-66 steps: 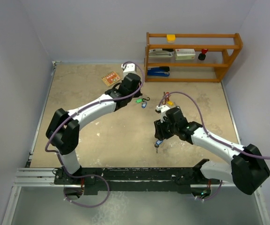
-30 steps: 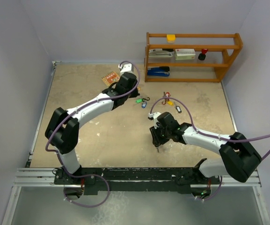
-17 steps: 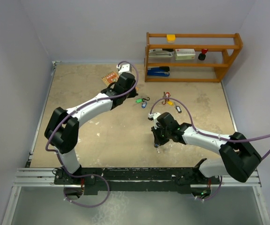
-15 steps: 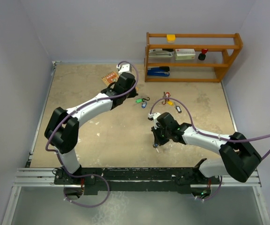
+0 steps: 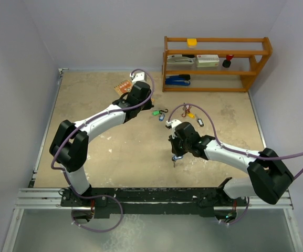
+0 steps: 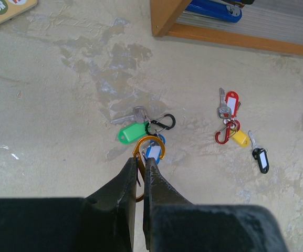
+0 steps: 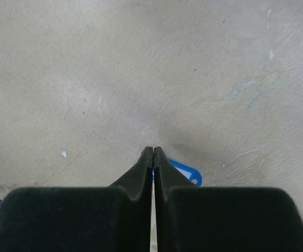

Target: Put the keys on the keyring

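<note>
Behind the pinched right gripper (image 7: 153, 152), the blue-tagged key (image 7: 181, 166) is mostly hidden.

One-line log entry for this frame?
left fingers: shut on orange carabiner | right fingers: shut on nothing | green-tagged key: on table

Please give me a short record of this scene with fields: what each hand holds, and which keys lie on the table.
left hand: shut on orange carabiner
right hand: shut on nothing
lying on table: green-tagged key, red-tagged key, yellow-tagged key, blue-tagged key
hands: well apart
task state: blue-tagged key not yet on the orange carabiner
</note>
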